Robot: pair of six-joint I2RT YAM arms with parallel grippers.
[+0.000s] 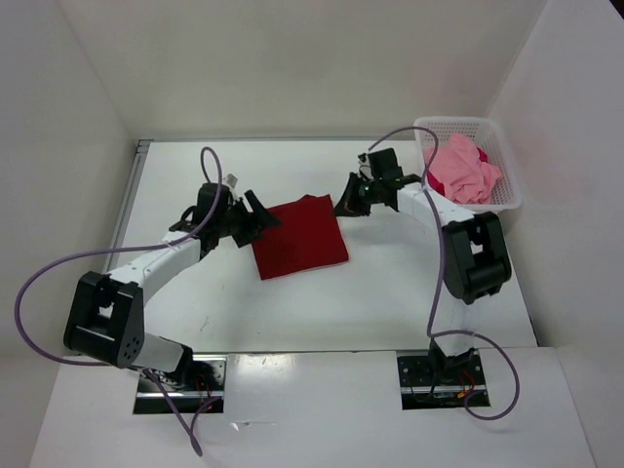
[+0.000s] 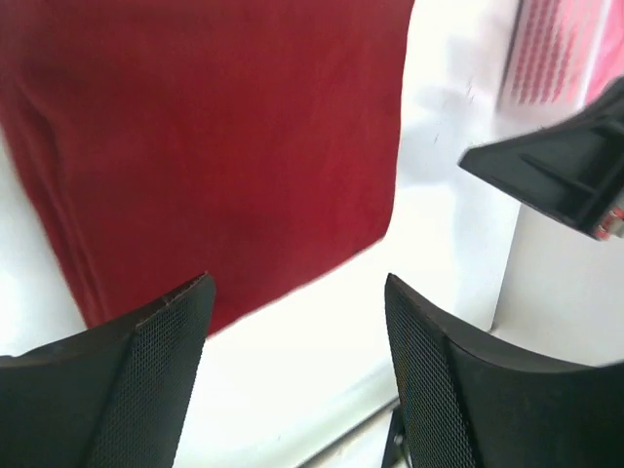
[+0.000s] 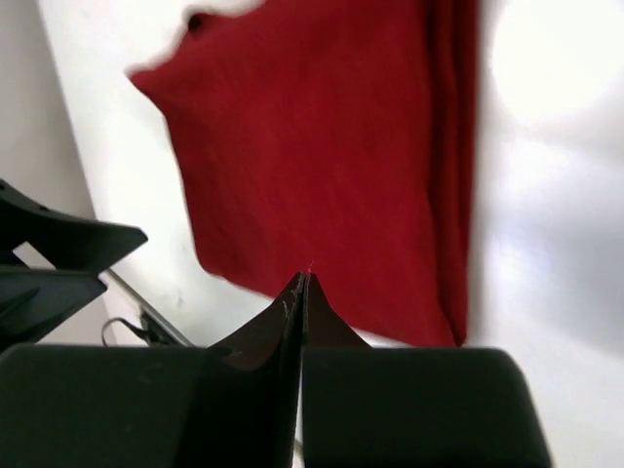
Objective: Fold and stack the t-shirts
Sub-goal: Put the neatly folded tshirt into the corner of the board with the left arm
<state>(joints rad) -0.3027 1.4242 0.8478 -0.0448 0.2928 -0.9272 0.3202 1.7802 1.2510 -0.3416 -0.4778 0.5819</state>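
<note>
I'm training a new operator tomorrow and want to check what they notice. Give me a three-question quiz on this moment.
1. True or false: the dark red t-shirt lies folded on the table, between the two arms' grippers.
2. Which gripper stands open? A) left B) right C) both
3. Fill in: the pink t-shirts lie bunched in the white mesh ____.

Key
1. True.
2. A: the left gripper is open, while the right gripper is shut.
3. basket, at the far right of the table.
</note>
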